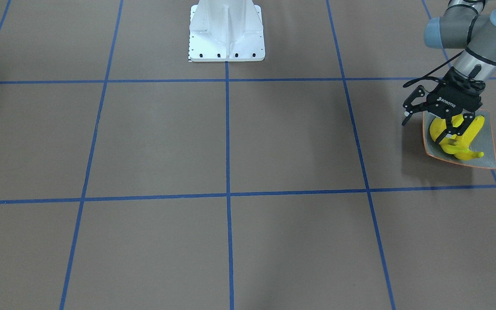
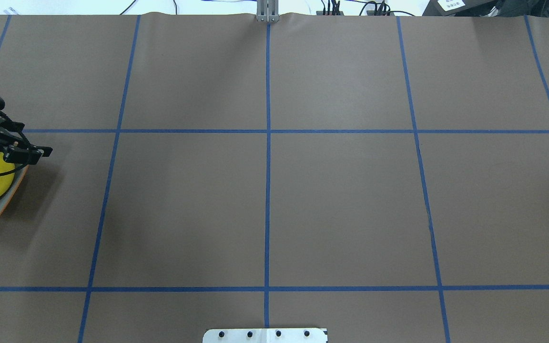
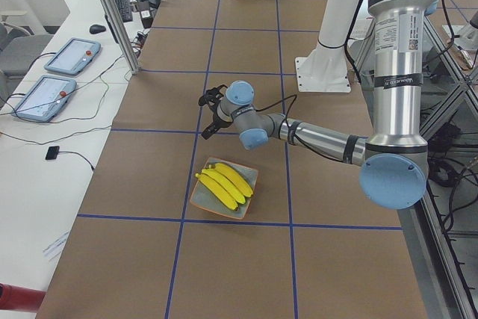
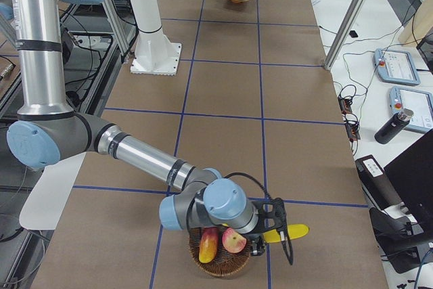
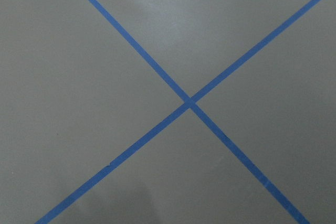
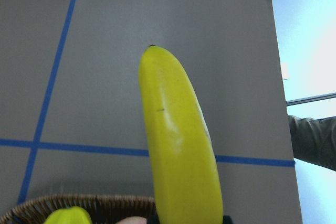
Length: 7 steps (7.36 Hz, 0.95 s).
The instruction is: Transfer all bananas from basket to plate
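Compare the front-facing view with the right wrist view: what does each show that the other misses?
Only front-facing: the open left hand by the plate, bananas lying on it, and the white robot base.
Only right wrist: one banana up close, the basket rim at the bottom edge, and a person's sleeve.
Both: the brown table with blue tape lines.

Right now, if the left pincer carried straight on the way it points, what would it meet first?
The left pincer would probably meet bare table, close to a blue tape crossing; its wrist view shows nothing else. The plate seems off that line.
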Each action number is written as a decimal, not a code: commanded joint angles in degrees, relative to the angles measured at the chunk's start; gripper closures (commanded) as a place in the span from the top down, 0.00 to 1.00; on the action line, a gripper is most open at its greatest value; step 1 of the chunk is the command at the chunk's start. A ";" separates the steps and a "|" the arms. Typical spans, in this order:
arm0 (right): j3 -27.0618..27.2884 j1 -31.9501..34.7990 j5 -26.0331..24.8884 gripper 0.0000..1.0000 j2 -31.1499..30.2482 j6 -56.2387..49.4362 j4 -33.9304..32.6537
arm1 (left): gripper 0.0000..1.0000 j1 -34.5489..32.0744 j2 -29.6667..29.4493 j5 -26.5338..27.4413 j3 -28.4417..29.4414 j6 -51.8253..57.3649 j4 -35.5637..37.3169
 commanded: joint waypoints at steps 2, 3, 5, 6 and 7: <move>6.04 -10.88 0.08 0.00 5.78 21.23 0.26 | 1.00 0.14 -6.51 0.03 0.57 -11.21 -0.02; 9.55 -12.99 0.08 0.00 6.05 27.30 0.26 | 1.00 0.23 -10.46 -0.05 0.83 -16.83 -0.02; 16.49 -18.70 -0.09 0.00 7.89 41.09 0.35 | 1.00 3.55 -19.16 0.12 1.27 -30.27 -0.72; 18.79 -20.56 -0.09 0.00 9.03 48.04 2.18 | 1.00 6.01 -23.90 0.29 1.45 -36.34 -0.72; 19.42 -22.84 -0.18 0.00 10.17 55.33 6.81 | 1.00 9.42 -28.99 0.38 1.45 -41.36 -0.72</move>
